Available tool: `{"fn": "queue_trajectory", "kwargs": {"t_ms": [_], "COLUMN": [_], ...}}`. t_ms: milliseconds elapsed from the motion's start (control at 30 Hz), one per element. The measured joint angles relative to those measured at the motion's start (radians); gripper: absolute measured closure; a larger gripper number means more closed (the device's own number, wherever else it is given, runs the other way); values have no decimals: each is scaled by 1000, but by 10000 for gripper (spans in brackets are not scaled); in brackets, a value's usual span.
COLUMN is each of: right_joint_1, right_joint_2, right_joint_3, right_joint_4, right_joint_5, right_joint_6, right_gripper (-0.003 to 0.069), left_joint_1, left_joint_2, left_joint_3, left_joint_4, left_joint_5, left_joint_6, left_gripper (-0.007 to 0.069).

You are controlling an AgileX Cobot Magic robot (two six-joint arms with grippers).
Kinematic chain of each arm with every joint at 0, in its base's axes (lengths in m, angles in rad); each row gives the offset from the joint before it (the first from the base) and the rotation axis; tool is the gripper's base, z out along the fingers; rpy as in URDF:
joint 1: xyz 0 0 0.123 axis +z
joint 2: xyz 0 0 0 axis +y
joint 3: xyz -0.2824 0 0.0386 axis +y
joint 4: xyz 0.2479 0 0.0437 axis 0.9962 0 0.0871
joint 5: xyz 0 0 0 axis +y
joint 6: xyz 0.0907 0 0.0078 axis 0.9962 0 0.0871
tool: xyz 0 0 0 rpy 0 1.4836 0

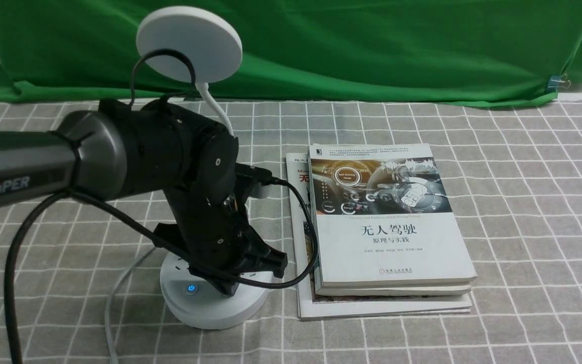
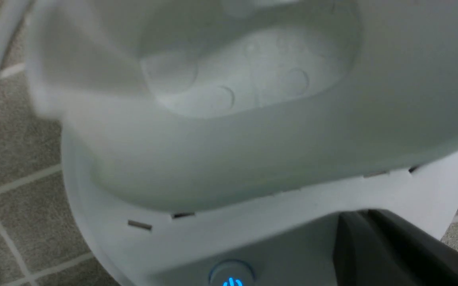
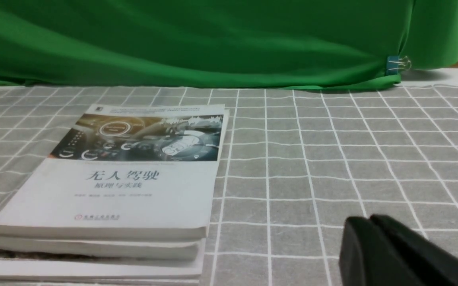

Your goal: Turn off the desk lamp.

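The white desk lamp stands at the left of the table, with its flat round disc head (image 1: 189,43) raised on a thin bent neck (image 1: 217,108). Its round base (image 1: 205,308) carries a button glowing blue (image 1: 190,289). My left gripper (image 1: 231,291) points down onto the base, just right of that button, and the arm hides much of the base. In the left wrist view the cup holder (image 2: 253,99) fills the frame, the blue button (image 2: 232,280) sits at the edge, and my shut left gripper (image 2: 358,215) rests over the base. My right gripper (image 3: 366,220) is shut and empty above the cloth.
A stack of books (image 1: 387,222) lies right of the lamp base, also in the right wrist view (image 3: 125,178). The lamp's grey cord (image 1: 111,303) trails off the base toward the front. A green cloth (image 1: 372,45) hangs at the back over the grey checked tablecloth (image 1: 523,202).
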Motion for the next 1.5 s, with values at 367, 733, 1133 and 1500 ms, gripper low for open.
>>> {"fn": "queue_trajectory", "kwargs": {"t_ms": [367,733,1133,1500], "right_joint_1": [0,0,0,0], "right_joint_2": [0,0,0,0], "right_joint_3": [0,0,0,0], "right_joint_4": [0,0,0,0], "right_joint_5": [0,0,0,0], "right_joint_6": [0,-1,-1,-1], "right_gripper": [623,623,623,623], "left_joint_1": [0,0,0,0], "left_joint_2": [-122,-481,-1071,-1222], "left_joint_3": [9,349,919,1155], "left_joint_4": [0,-5,-48,112], "left_joint_5": [17,-214,-866,-1158], "left_joint_6": [10,12,15,64], "left_gripper": [624,624,624,624]}}
